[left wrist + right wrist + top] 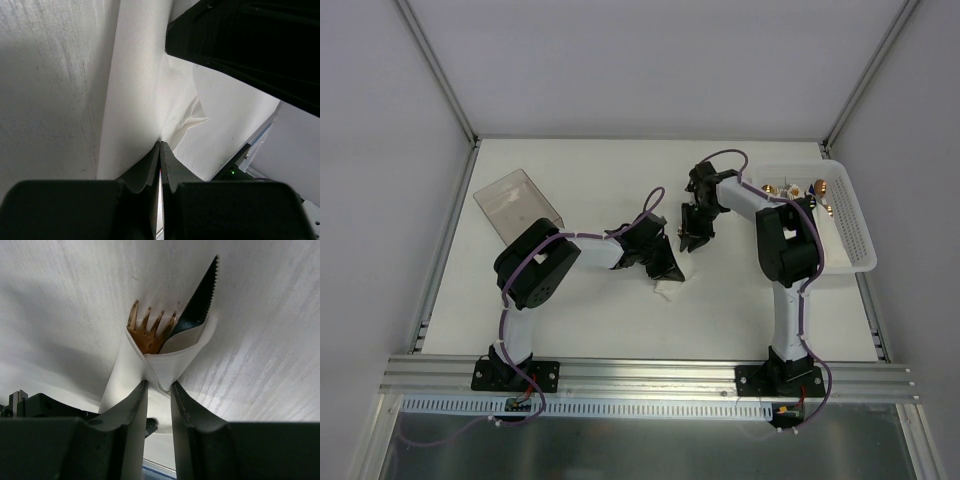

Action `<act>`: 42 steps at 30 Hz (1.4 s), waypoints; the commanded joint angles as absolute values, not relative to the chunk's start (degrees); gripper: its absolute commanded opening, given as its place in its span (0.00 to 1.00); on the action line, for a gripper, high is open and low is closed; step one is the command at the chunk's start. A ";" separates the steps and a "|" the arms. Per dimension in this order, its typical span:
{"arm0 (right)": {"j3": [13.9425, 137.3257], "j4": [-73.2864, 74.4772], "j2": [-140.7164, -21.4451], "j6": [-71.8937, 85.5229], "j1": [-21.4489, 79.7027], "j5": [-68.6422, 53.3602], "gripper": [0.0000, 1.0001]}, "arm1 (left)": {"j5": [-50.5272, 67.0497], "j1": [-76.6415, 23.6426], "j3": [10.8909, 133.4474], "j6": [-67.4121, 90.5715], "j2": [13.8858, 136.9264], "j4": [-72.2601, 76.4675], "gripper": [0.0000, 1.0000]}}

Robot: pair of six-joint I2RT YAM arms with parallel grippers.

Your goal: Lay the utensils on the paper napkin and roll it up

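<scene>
The paper napkin (135, 370) is wrapped into a white roll around the utensils. A copper fork (147, 332) and a dark serrated knife (197, 305) stick out of its far end. My right gripper (159, 387) is closing on the roll near that end. My left gripper (161, 146) is shut on a thin fold of the napkin (135, 100) at the other end. In the top view both grippers, the left (668, 268) and the right (695, 232), meet at mid-table, and only a bit of napkin (669, 291) shows beneath them.
A white perforated basket (855, 235) stands at the right, with more gold utensils (775, 187) at its far end. A clear plastic box (515, 205) lies at the back left. The right arm's black body (250, 45) looms close in the left wrist view.
</scene>
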State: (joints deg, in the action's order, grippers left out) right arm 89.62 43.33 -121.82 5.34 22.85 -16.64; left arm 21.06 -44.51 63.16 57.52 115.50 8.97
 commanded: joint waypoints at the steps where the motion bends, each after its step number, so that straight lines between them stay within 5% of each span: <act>1: 90.35 41.84 -125.95 5.19 24.96 -10.99 0.25 | 12.83 -43.68 59.94 55.28 119.44 -0.18 0.00; 8: 92.20 42.98 -127.00 3.52 25.05 -12.39 0.00 | 12.83 -43.68 59.59 55.11 119.27 -0.26 0.00; 30: 84.81 32.25 -121.20 0.53 22.32 -24.96 0.00 | 11.60 -43.51 58.18 53.44 115.40 2.11 0.00; 33: 84.38 32.08 -120.68 0.44 22.24 -25.40 0.00 | 11.51 -43.42 57.22 53.44 113.74 3.07 0.08; 38: 82.80 30.59 -119.45 -1.58 21.53 -27.33 0.00 | 11.60 -43.51 55.29 52.39 109.52 5.71 0.35; 42: 81.48 28.75 -118.57 -2.02 20.83 -29.00 0.00 | 10.46 -43.51 54.06 51.42 103.73 6.06 0.43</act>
